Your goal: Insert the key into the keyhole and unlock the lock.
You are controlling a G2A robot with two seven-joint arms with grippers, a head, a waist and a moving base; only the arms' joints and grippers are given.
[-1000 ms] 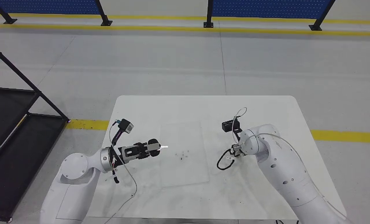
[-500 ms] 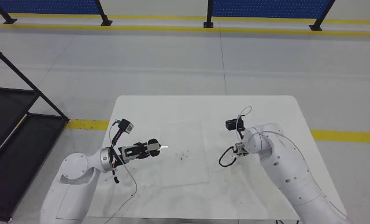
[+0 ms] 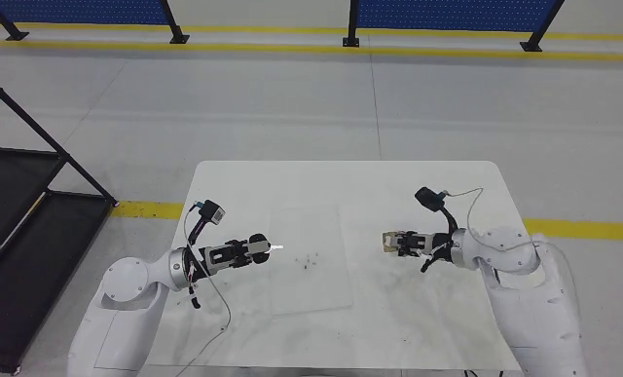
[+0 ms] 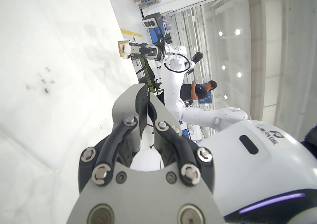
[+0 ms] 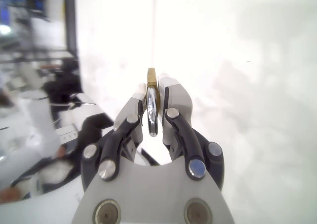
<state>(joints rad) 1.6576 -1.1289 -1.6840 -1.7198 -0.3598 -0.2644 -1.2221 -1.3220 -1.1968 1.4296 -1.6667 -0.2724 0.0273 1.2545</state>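
My left gripper [image 3: 261, 246] hovers over the table's left half, shut on a thin silvery key [image 3: 276, 247] whose tip points toward the right arm. In the left wrist view its fingers [image 4: 141, 101] are pressed together and hide the key. Over the right half, my right gripper [image 3: 393, 243] points back at it, shut on a brass padlock [image 3: 387, 243]. The right wrist view shows the padlock's brass body [image 5: 151, 76] edge-on between the fingers [image 5: 173, 96], with the silver shackle [image 5: 151, 113] toward the palm. From the left wrist the padlock [image 4: 122, 48] faces the key, with a wide gap between them.
The white table [image 3: 448, 187] carries a faint rectangular mat [image 3: 292, 289] with a few dark specks [image 3: 310, 262] at its middle. A black rack [image 3: 29, 216] stands on the floor off the table's left side.
The right arm has swung outward and turned its wrist, so the padlock went from lying on the table to being held level, facing the key. The left arm has kept still.
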